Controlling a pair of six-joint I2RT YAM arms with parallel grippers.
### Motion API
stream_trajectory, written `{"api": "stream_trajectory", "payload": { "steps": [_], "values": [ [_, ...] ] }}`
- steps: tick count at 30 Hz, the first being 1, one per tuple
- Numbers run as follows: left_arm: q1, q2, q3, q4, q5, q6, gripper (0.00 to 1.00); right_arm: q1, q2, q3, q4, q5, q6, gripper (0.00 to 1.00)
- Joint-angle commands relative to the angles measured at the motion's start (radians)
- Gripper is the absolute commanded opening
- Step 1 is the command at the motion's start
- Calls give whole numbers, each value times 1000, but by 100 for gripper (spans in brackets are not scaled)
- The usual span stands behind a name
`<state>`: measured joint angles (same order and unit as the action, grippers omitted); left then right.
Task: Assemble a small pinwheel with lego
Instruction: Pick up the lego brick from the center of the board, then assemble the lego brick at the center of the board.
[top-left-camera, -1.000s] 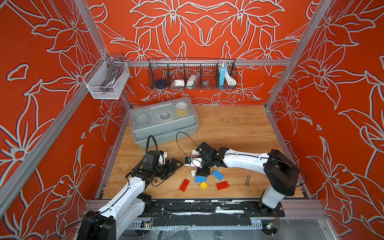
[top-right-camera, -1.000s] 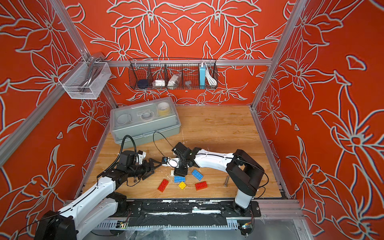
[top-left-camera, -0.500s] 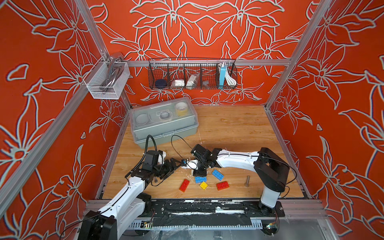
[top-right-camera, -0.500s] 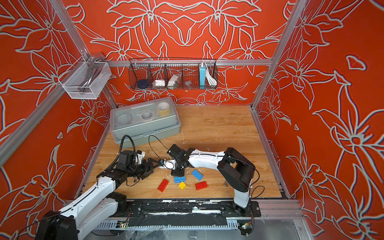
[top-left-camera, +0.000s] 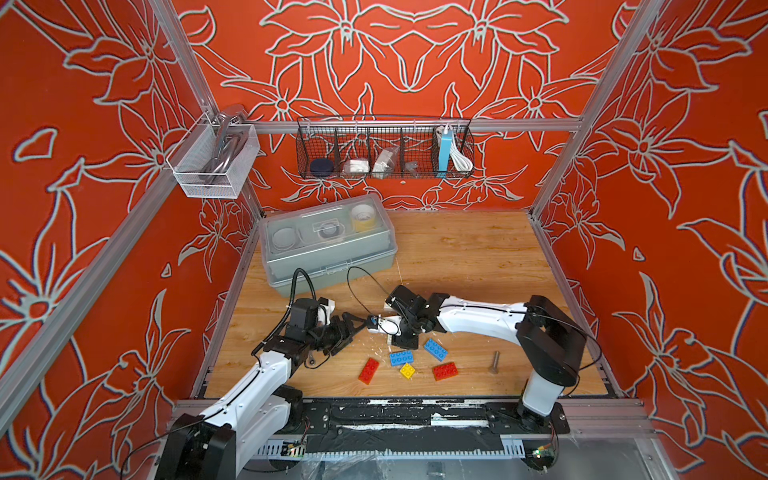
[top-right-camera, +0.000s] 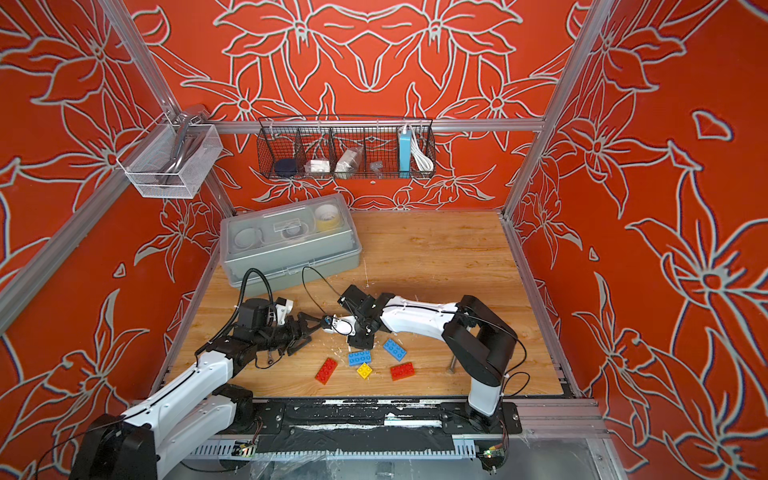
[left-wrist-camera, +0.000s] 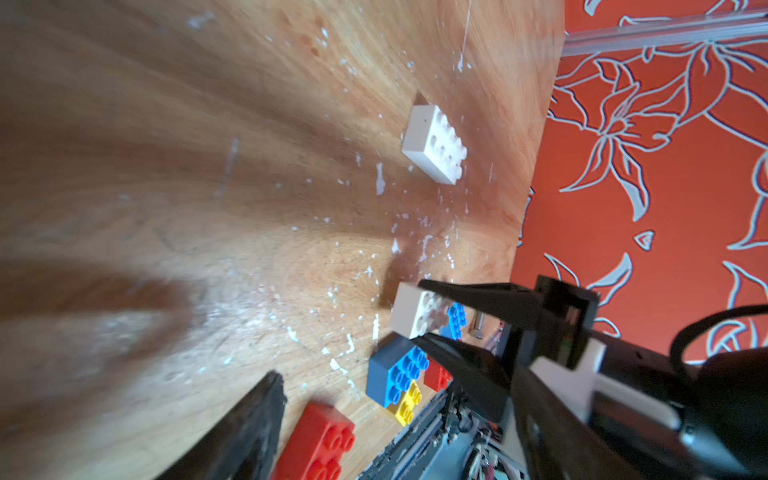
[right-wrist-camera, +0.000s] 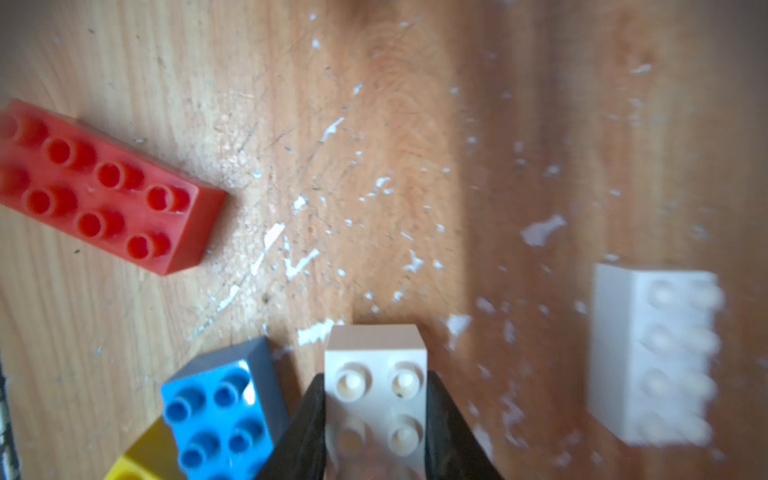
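seven bricks are all separate: we see a blue brick (top-left-camera: 401, 358) just beyond the yellow brick (top-left-camera: 407, 370), a second blue brick (top-left-camera: 435, 349) beyond and right of it, a red brick (top-left-camera: 369, 370) and a second red brick (top-left-camera: 445, 371) on either side. farther beyond it the right gripper (right-wrist-camera: 376, 376) grips a white brick (right-wrist-camera: 374, 357) by its long sides, with a second white brick (left-wrist-camera: 434, 143) farther still. the left gripper (top-left-camera: 357, 330) hangs wide open and empty, beyond and left.

Loose bricks (top-left-camera: 402, 357) lie near the table's (top-left-camera: 478, 257) front edge, the bolt (top-left-camera: 495, 361) right of them, the box (top-left-camera: 332, 257) behind.
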<state>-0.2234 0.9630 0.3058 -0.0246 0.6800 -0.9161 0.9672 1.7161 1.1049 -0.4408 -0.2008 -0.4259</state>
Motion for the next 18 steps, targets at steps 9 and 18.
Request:
{"api": "stream_trajectory", "payload": {
  "steps": [9,18],
  "values": [
    [-154,230,144,238,-53,-102,80,-235,-66,60,-126,60,-135,32],
    [-118,252,143,215,-74,-64,81,-254,120,193,-193,14,-206,31]
  ]
}}
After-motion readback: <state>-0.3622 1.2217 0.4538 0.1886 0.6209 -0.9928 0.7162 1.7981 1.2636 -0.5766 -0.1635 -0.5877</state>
